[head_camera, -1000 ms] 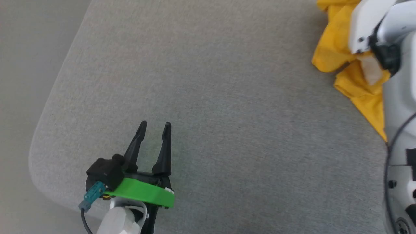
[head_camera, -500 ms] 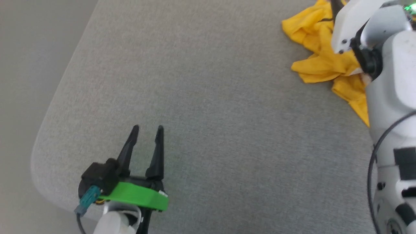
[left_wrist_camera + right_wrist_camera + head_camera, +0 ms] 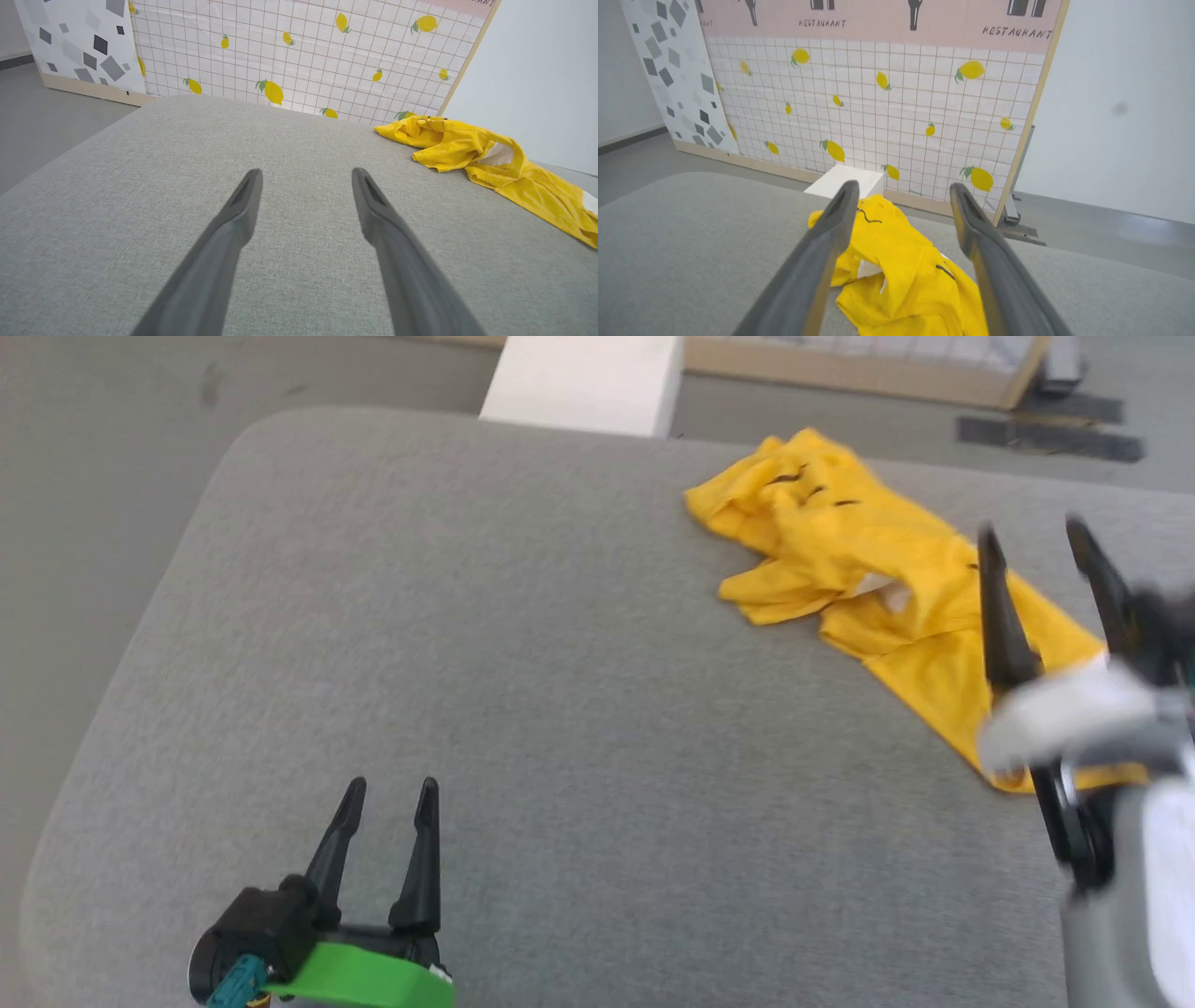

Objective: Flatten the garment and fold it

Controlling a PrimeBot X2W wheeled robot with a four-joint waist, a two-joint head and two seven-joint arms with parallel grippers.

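Black-fingered left gripper [image 3: 391,787] wears a green collar [image 3: 364,982].

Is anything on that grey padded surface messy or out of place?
The mustard-yellow cotton T-shirt lies crumpled and bunched over itself toward the far right side of the grey fabric-covered surface, not spread flat. Nothing else stands out.

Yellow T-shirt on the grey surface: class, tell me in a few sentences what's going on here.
A two-armed robot is working on a crumpled yellow T-shirt lying on a grey cushioned surface. Its right claw hangs open over the shirt's near end, gripping nothing. Its left claw is open too, off to the side over bare cushion. The shirt is neither flattened nor folded yet.
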